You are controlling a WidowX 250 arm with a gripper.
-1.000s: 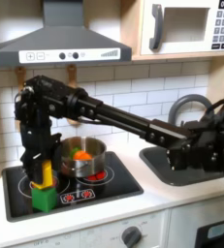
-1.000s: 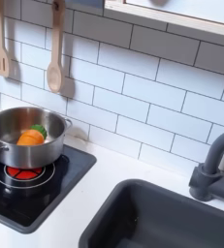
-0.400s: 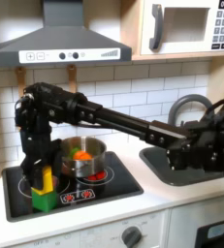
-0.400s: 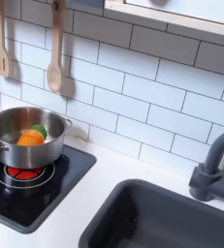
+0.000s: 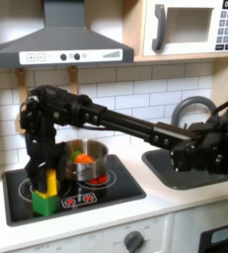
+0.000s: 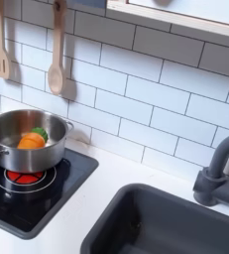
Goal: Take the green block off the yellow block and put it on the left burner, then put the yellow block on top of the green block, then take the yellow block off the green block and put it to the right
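Small bright yellow plastic block stands upright, long axis vertical, atop the bright green plastic cube on the left burner; black claw right above, can't tell its grip.

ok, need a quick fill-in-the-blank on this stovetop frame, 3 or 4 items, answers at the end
1. In the first exterior view, the yellow block stands on top of the ____ block.
2. The orange toy food lies inside the steel ____.
3. In the second exterior view, two wooden utensils hang on the ____ wall.
4. In the first exterior view, the claw is directly above the ____ block.

Missing words: green; pot; tiled; yellow
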